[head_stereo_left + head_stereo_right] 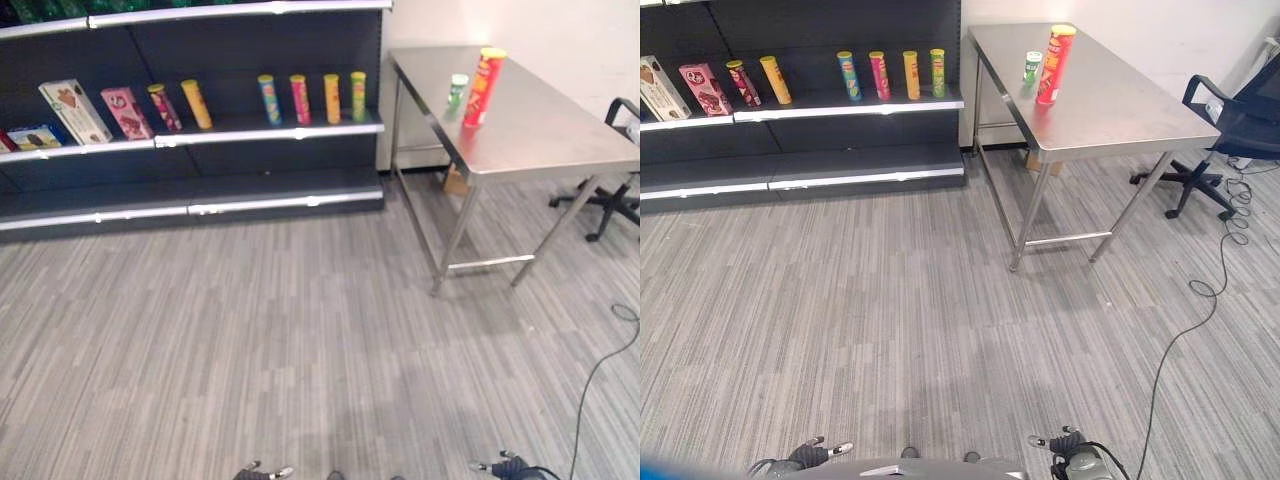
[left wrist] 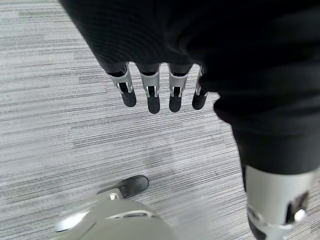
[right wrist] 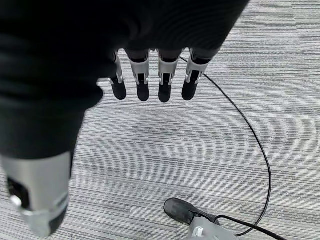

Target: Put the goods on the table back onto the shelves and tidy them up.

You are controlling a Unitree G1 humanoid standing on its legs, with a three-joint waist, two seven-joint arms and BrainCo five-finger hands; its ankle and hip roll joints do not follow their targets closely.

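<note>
A tall red can and a short green can stand on the steel table at the right. On the dark shelf to the left stand several cans in a row, two leaning cans and some boxes. My left hand hangs low over the floor with straight fingers and holds nothing. My right hand hangs likewise, open and empty. Both hands are far from the table and the shelf.
Grey striped floor lies between me and the shelf. A dark office chair stands right of the table. A lower shelf board runs near the floor.
</note>
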